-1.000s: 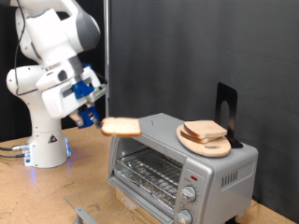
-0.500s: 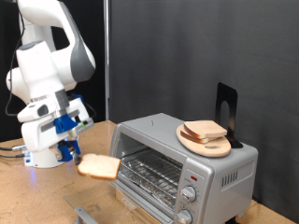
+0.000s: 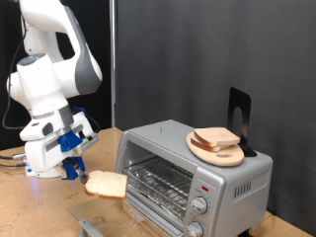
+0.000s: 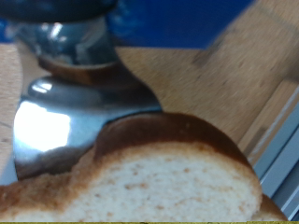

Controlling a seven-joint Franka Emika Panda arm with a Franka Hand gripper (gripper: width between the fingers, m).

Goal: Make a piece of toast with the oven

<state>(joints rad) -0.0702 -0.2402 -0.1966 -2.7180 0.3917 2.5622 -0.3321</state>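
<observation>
1. One piece of toast (image 3: 105, 184) hangs in the air just to the exterior view's left of the oven (image 3: 193, 180), level with the open front and the wire rack (image 3: 158, 185) inside — pale tan on its face, with a darker crust along the edge.
2. The gripper (image 3: 79, 170) holds a metal utensil that carries the slice by the end farthest from the oven; in the wrist view the bread (image 4: 149, 173) fills the lower half of the picture, with the shiny utensil pressed against its crust.
3. The slice lies roughly flat, tilted slightly, above the wooden table (image 3: 39, 212) and not touching it.
4. The oven is a silver-grey box at the exterior view's right; its door (image 3: 99, 229) is folded down, showing only as a grey edge at the bottom of the picture.
5. Two round knobs (image 3: 200, 206) sit on the oven's front panel, with a small red light (image 3: 201, 187) above them.
6. On the oven's top rests a round wooden board (image 3: 217, 150) carrying other bread slices (image 3: 215, 137) — a black stand (image 3: 238, 120) rises just behind it.
7. The white arm (image 3: 49, 79) bends down from the exterior view's top left, its base (image 3: 44, 158) on the table well apart from the oven.
</observation>
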